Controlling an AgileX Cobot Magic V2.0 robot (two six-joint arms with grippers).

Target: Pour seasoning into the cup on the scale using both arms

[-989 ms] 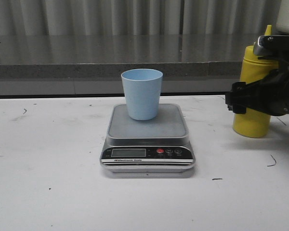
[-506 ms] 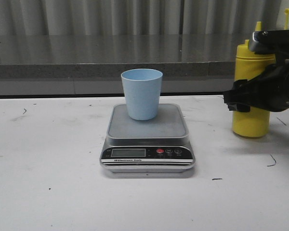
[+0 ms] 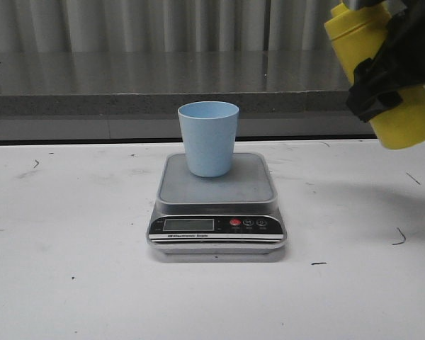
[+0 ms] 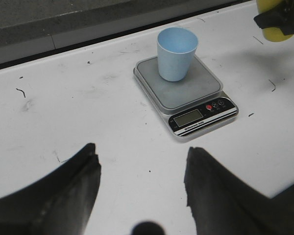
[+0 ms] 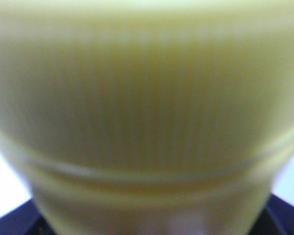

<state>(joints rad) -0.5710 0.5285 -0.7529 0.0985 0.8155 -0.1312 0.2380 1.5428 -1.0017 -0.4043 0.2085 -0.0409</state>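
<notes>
In the front view, the right gripper (image 3: pixel 393 64) held the bottle (image 3: pixel 382 78) clamped about its middle, clear of the table and well to the right of the cup (image 3: pixel 208 138). The bottle's long axis leaned, top toward the cup and base swung out right; its nozzle ran out of frame. The cup stood upright on the scale (image 3: pixel 217 209), mouth open, so the pour would have to travel left. The right arm was plainly the nearer to the bottle; the left did not show here.

In the left wrist view, the left gripper (image 4: pixel 142 183) hung wide apart and empty, near the table's front, with the scale and cup ahead of it and the bottle's yellow base at the far corner.

In the right wrist view, blurred ribbed yellow plastic filled the frame.
</notes>
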